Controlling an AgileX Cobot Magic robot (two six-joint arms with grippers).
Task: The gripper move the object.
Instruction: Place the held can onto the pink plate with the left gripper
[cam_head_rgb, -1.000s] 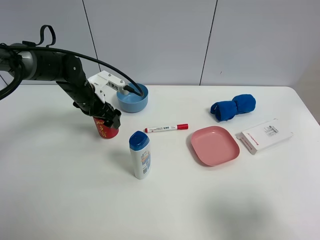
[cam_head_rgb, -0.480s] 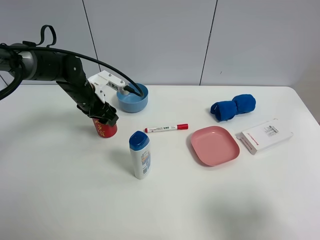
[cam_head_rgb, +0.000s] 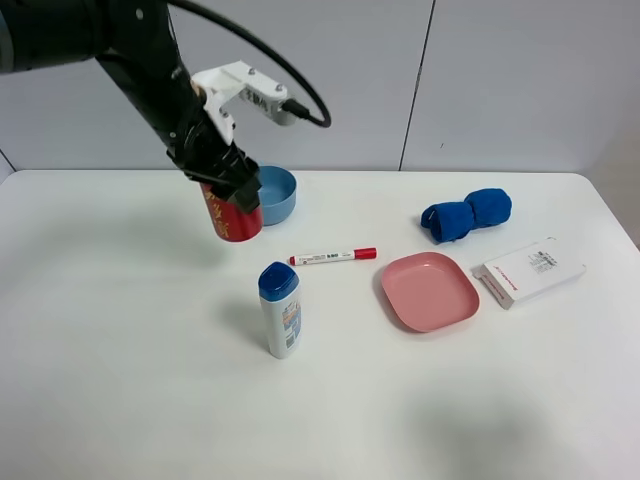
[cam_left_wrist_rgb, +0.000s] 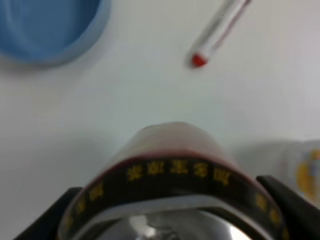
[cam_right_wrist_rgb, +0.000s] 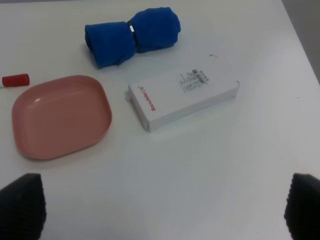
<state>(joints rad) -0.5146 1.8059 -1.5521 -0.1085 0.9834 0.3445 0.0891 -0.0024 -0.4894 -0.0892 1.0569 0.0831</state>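
The red can (cam_head_rgb: 232, 213) with gold lettering hangs tilted in the air, just left of the blue bowl (cam_head_rgb: 274, 194). My left gripper (cam_head_rgb: 221, 181) is shut on the can's upper part. In the left wrist view the can (cam_left_wrist_rgb: 172, 165) fills the lower middle, with a black fingertip (cam_left_wrist_rgb: 42, 220) on either side and the table far below. My right gripper (cam_right_wrist_rgb: 160, 210) is open and empty, its fingertips (cam_right_wrist_rgb: 20, 205) wide apart above the table's right side. It is out of the exterior view.
A white bottle with a blue cap (cam_head_rgb: 281, 310) stands in front of the can. A red-capped marker (cam_head_rgb: 333, 256) lies beside it. A pink plate (cam_head_rgb: 430, 290), a rolled blue cloth (cam_head_rgb: 466, 214) and a white box (cam_head_rgb: 528, 270) lie on the right.
My left gripper has lifted the red can off the table and carried it up and to the right, toward the blue bowl. Everything else has stayed put.
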